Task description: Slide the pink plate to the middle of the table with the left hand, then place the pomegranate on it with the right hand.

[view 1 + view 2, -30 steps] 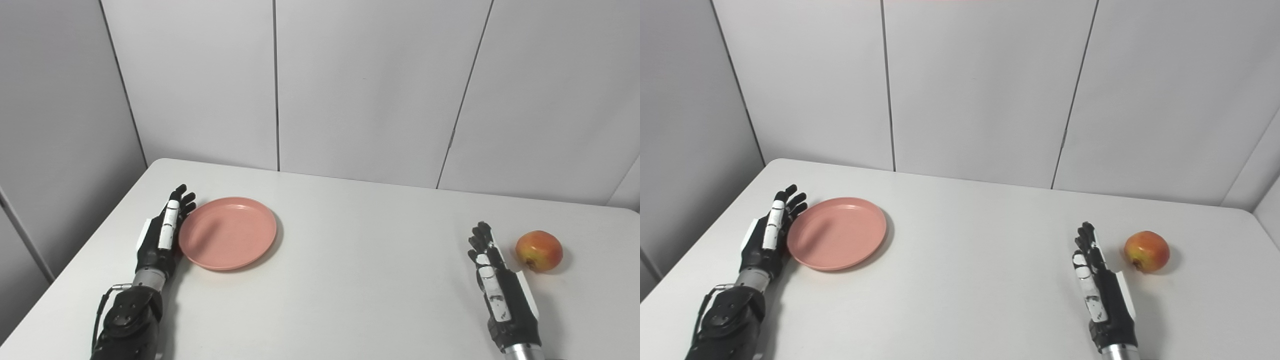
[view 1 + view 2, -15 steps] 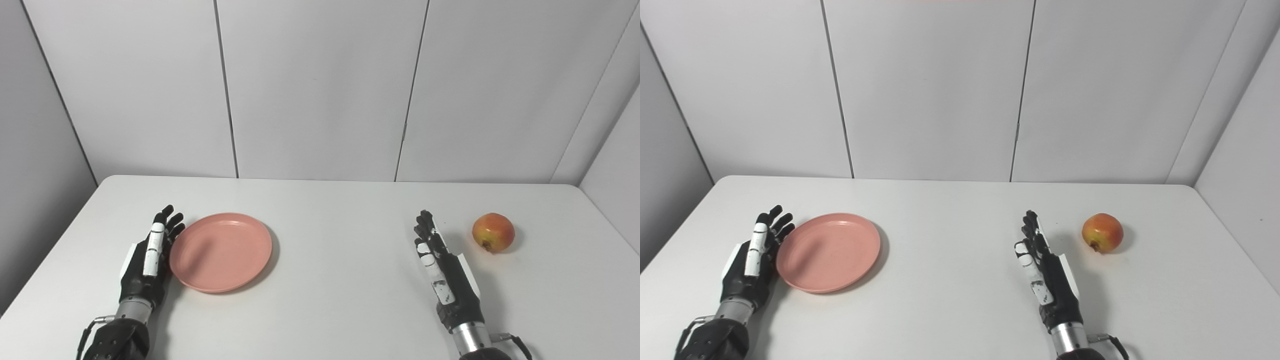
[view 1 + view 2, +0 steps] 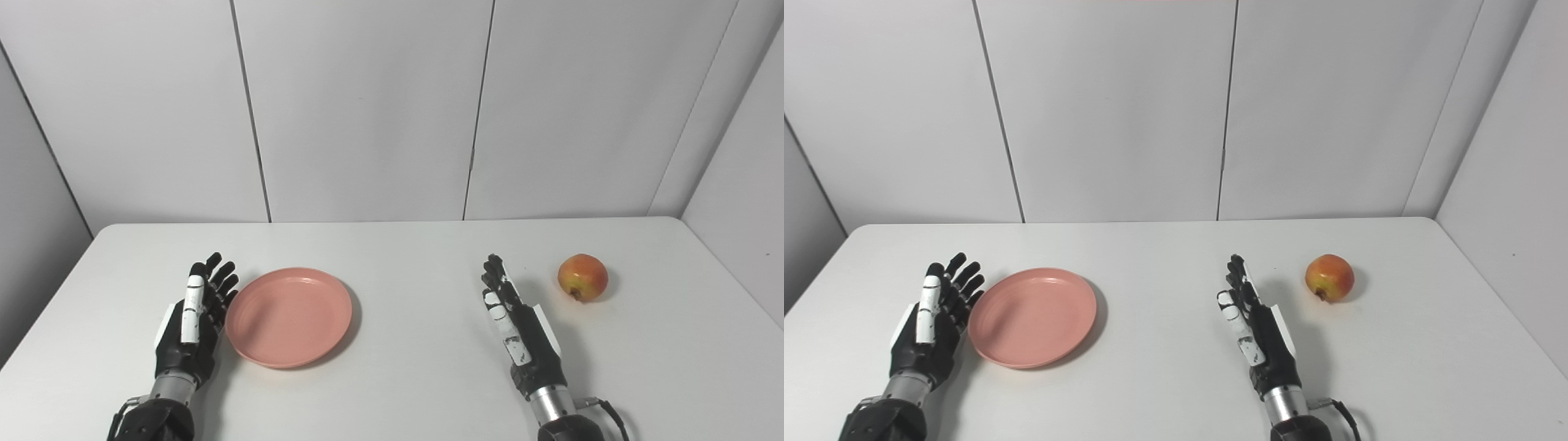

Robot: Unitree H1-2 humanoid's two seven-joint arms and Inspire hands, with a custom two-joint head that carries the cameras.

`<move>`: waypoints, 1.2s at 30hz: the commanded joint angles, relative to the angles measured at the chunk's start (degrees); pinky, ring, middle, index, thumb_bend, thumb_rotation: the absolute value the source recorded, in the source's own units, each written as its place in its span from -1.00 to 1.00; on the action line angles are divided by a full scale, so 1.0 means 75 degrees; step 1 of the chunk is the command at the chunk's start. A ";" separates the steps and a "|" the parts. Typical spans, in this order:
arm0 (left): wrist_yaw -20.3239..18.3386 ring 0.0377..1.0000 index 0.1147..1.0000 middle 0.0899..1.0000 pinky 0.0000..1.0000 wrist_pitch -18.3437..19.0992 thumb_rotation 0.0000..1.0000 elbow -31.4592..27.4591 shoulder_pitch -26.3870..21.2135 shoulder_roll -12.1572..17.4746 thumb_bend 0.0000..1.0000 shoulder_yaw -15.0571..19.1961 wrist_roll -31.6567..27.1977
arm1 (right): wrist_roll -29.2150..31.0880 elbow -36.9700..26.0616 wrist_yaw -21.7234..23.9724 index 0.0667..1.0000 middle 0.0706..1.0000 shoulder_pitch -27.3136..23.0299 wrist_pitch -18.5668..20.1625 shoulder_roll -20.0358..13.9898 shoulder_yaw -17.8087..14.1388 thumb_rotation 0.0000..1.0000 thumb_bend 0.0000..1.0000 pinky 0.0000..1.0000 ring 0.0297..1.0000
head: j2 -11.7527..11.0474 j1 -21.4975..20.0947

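A pink plate [image 3: 288,316] lies flat on the left half of the white table [image 3: 404,257]. My left hand [image 3: 193,321] stands on edge right against the plate's left rim, open, fingers spread and pointing away from me. A red and yellow pomegranate [image 3: 582,277] sits on the table at the right. My right hand [image 3: 517,324] is open too, upright on its edge, a short way left of the fruit and nearer to me, touching nothing.
Grey wall panels [image 3: 367,110] rise behind the table's far edge, and a side panel [image 3: 741,184] closes the right. The table's rounded corners show at the far left and far right.
The camera has swung, so the whole picture shifted. Relative to the table, the plate sits a little further right, with my left hand still against its rim. The right hand has moved a little left.
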 commanded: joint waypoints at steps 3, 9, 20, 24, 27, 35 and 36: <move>-0.0087 0.91 0.90 0.89 0.92 0.0008 1.00 -0.0397 -0.0146 -0.0038 0.24 -0.0134 -0.0004 | 0.0080 0.0001 -0.0100 1.00 1.00 -0.0024 0.0226 0.0108 -0.0013 0.81 0.48 1.00 1.00 | 0.0028 -0.0006; -0.0063 0.92 0.88 0.89 0.94 0.0028 1.00 -0.0635 -0.0045 -0.0170 0.22 -0.0287 0.0023 | 0.0275 -0.0195 -0.0115 1.00 1.00 -0.0044 0.0756 0.0144 -0.0113 0.87 0.49 1.00 1.00 | 0.0055 0.0113; 0.0087 0.92 0.89 0.90 0.92 0.0218 1.00 -0.1079 0.0179 -0.0566 0.20 -0.0682 0.0347 | 0.0696 -0.0253 0.0091 1.00 1.00 -0.0167 0.0769 -0.0108 -0.0277 0.94 0.40 1.00 1.00 | 0.0109 0.0565; 0.0216 0.91 0.88 0.90 0.91 0.0231 1.00 -0.1042 0.0214 -0.0735 0.19 -0.0798 0.0567 | 0.0772 -0.0407 0.0101 1.00 1.00 -0.0140 0.0885 -0.0149 -0.0329 0.96 0.37 1.00 1.00 | 0.0135 0.0789; 0.0259 0.91 0.87 0.89 0.89 0.0208 1.00 -0.0962 0.0214 -0.0801 0.19 -0.0859 0.0707 | 0.0830 -0.0552 0.0080 1.00 1.00 -0.0097 0.0963 -0.0153 -0.0368 0.98 0.28 1.00 1.00 | 0.0150 0.0897; 0.0277 0.92 0.89 0.92 0.89 0.0238 1.00 -0.0957 0.0257 -0.0882 0.19 -0.0988 0.0913 | 0.0920 -0.0574 0.0016 1.00 1.00 -0.0085 0.0983 -0.0178 -0.0441 0.89 0.36 1.00 1.00 | 0.0229 0.1025; 0.0268 0.92 0.90 0.92 0.90 0.0242 1.00 -0.0974 0.0259 -0.0895 0.18 -0.1002 0.0906 | 0.0915 -0.0569 0.0004 1.00 1.00 -0.0087 0.0967 -0.0175 -0.0446 0.88 0.37 1.00 1.00 | 0.0235 0.1031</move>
